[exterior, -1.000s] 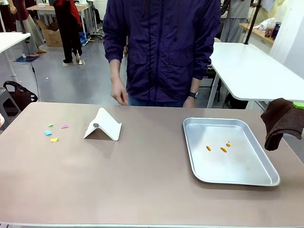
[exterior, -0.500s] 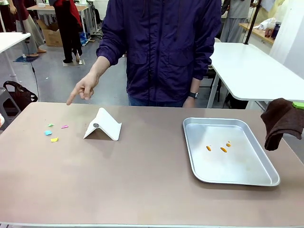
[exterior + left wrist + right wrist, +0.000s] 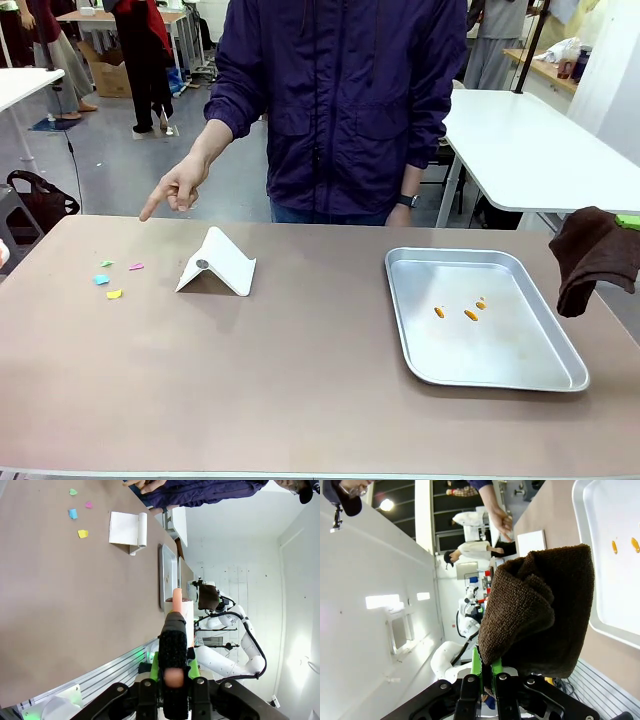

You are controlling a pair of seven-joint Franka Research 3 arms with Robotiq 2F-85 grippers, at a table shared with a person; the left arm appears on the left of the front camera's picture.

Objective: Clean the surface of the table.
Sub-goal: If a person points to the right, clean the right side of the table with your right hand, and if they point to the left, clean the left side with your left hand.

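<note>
Pointing one finger downward, the person's hand [image 3: 172, 190] is hanging above the far-left edge of the table [image 3: 300, 400], near some coloured scraps [image 3: 112, 280]. The table is stretching across the whole front view. It is carrying a white stand [image 3: 216, 265] just beside the scraps and a tray [image 3: 500, 355] toward the right, with orange bits [image 3: 470, 314] lying in it. At the table's right edge a brown cloth [image 3: 595, 255] is hanging in the air.

The right wrist view is adding the grip. The right gripper [image 3: 485, 670] is pinching the cloth's bunched end, jaws pressed together on it.

The left wrist view is bringing in the left gripper [image 3: 173, 667], beyond the table's edge and well apart from the scraps. It is clamping a dark, rough tool [image 3: 173, 640] with a peach tip.
</note>
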